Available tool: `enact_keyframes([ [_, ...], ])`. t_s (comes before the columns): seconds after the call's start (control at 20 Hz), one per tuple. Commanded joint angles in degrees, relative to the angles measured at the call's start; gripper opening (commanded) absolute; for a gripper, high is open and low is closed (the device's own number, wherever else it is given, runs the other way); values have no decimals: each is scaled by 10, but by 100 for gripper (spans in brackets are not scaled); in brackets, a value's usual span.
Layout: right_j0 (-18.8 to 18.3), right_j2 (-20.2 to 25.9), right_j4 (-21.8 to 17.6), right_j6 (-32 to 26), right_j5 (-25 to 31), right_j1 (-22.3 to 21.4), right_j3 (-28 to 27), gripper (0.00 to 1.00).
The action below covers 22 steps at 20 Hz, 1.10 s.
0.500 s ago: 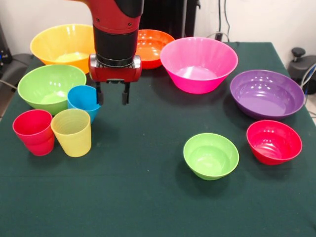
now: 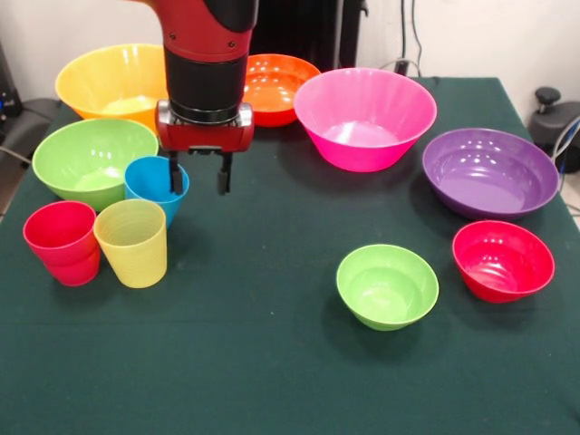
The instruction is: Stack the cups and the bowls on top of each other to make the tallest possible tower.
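1. I see glossy plastic on the pink bowl (image 2: 364, 118) and purple bowl (image 2: 489, 172).
2. My yellow cup (image 2: 132, 242) looks finely ribbed plastic.
3. The dark green table cover (image 2: 254, 362) reads as matt cloth.

Just the one view here; the camera sits across the table (image 2: 272, 362) from the robot, facing it, raised a bit and tilted down; the arm (image 2: 207, 63) drops in from the top edge; it's close enough that the green tabletop fills nearly everything, near edge cropped off, wall (image 2: 480, 36) and cables visible behind the far side.
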Motion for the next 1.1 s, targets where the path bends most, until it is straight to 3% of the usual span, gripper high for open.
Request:
enact_keyframes([
  [0.05,-14,31,-62,-91,25,19,-22,100],
  [0.55,-16,10,-83,-71,35,17,0,100],
  [1.1,-31,-1,-109,-31,-19,59,21,100],
])
